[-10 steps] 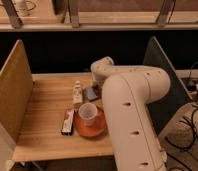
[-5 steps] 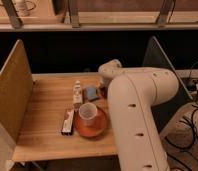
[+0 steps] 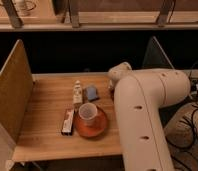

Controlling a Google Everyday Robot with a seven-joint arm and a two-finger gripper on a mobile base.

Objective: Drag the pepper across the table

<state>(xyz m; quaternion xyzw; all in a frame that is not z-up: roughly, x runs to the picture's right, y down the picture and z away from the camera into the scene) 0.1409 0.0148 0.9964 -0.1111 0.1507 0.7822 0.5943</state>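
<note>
The wooden table (image 3: 47,107) has upright side panels on its left and right. My white arm fills the right half of the camera view, reaching over the table's back right part. The gripper (image 3: 112,87) is at the arm's far end, just right of the flat grey-blue square (image 3: 92,92), and is mostly covered by the arm. I see no pepper; it is hidden or out of view.
A slim white bottle (image 3: 77,92) stands near the table's middle. In front of it, a cup (image 3: 88,114) sits on an orange plate (image 3: 93,129), with a dark flat bar (image 3: 68,121) to its left. Cables lie at the right.
The far end of the arm has shifted to the right along the back of the table. The bottle, square, cup and bar have not moved.
</note>
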